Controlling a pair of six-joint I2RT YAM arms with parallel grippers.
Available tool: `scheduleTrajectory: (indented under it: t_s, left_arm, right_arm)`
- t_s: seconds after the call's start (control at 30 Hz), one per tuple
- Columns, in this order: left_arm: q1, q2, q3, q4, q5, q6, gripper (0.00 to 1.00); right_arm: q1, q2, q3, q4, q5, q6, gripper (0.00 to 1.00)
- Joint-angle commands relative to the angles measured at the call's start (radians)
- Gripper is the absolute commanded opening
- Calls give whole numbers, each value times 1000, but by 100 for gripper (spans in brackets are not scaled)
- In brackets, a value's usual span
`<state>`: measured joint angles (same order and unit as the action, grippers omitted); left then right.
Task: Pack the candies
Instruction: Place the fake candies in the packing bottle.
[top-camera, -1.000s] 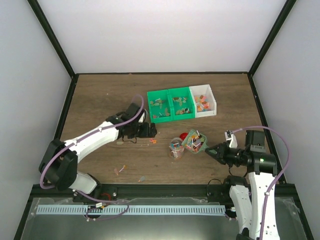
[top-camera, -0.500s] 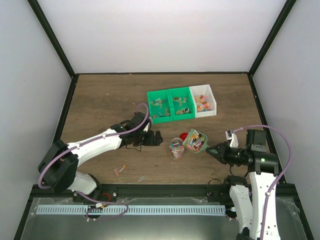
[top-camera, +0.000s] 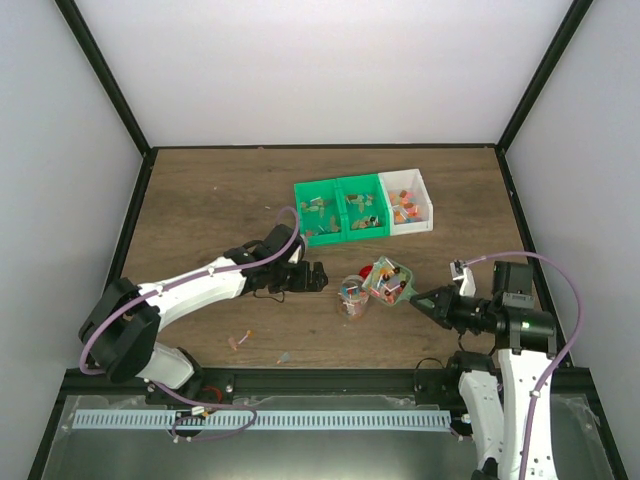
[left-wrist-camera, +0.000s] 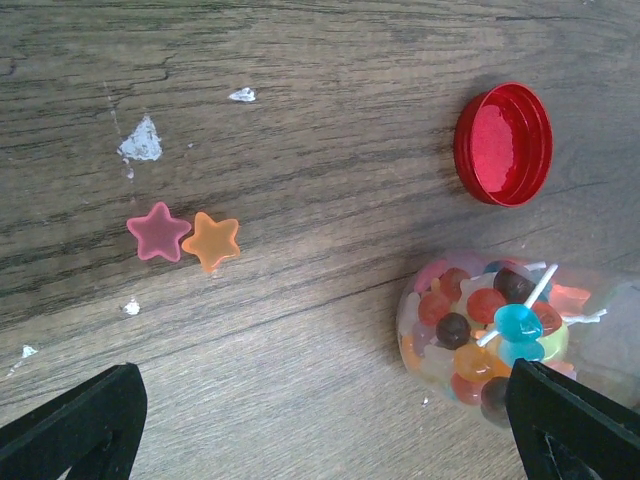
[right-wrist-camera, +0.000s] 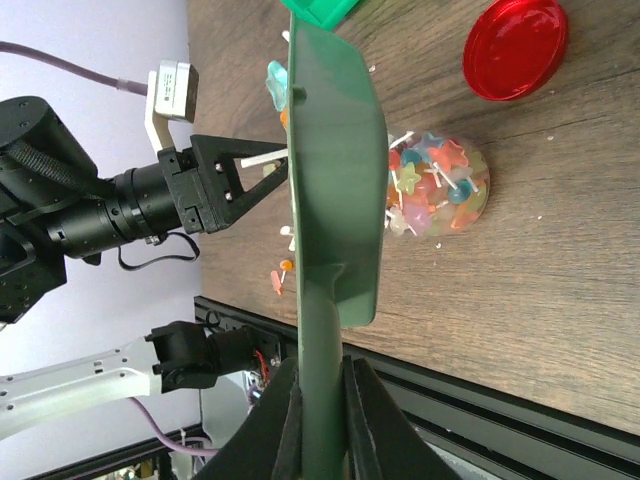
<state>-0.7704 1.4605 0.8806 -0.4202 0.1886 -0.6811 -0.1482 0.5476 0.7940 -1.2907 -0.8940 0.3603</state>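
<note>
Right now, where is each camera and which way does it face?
Top external: high behind the robot, looking down at the table; left arm, right arm show.
Left wrist: over the table, facing down at jar and lid; open left tool, fingers at bottom corners.
Right wrist: looks along the green scoop in the right tool; left arm shows.
Both wrist views share jar, lid.

One jar (left-wrist-camera: 490, 330), one red lid (left-wrist-camera: 503, 143), one green scoop (right-wrist-camera: 335, 180), three bins (top-camera: 340, 238), two loose star candies (left-wrist-camera: 159, 232)

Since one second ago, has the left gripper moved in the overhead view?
Yes. The left gripper has shifted to the right and slightly toward the near edge. It is now farther from the front wall of the green bins and closer to the candy jar.
</note>
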Motion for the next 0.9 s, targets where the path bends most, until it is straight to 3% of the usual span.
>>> scheduleTrajectory:
  t_s: [0.0, 0.87]
  left_arm:
    - [-7, -3, 1, 18, 12, -10, 100]
    - [-11, 21, 1, 33, 21, -9, 100]
  right_arm:
    - [-8, -13, 0, 41, -35, 21, 1]
    - [1, -22, -38, -13, -6, -34, 1]
